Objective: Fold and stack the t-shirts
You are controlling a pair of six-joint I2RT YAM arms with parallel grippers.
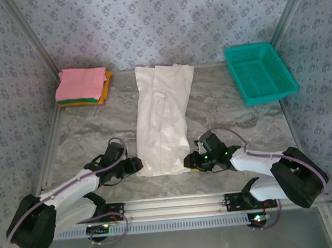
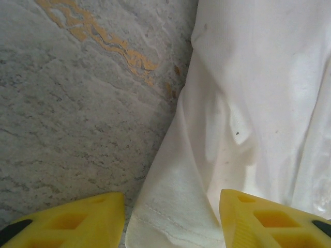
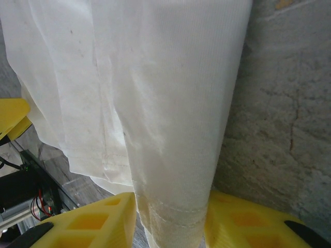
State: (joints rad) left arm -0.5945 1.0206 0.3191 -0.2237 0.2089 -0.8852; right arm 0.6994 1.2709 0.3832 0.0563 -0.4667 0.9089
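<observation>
At the left gripper (image 1: pixel 136 165), the wrist view shows its 2 yellow fingers (image 2: pixel 103 206) standing wide apart and holding nothing. The near-left corner of the white t-shirt (image 2: pixel 258 103) lies in the gap between them, with the hem stitching just past the tips. The right gripper (image 1: pixel 190 161) sits at the near-right corner in the same way. Its fingers (image 3: pixel 119 206) are set somewhat narrower, and the folded edge of the hem fills the gap and touches both. We see no pinch creases there, so we judge that gripper also unclosed, straddling the cloth rather than clamping it.

Outward from both grippers, the shirt is folded lengthwise into 1 long strip in the middle of the marble table (image 1: pixel 97 129). Its long axis runs near to far, with the hem at the near end. The cloth therefore lies between the grippers, and each arm is nearest its own corner.

We judge the coming move to be a grasp on the 2 hem corners.

Well apart at the far left, the pink shirt (image 1: pixel 81 83) tops a stack over the green shirt (image 1: pixel 66 101) and the orange shirt (image 1: pixel 106 85). The teal basket (image 1: pixel 259 70) stands at the far right.
</observation>
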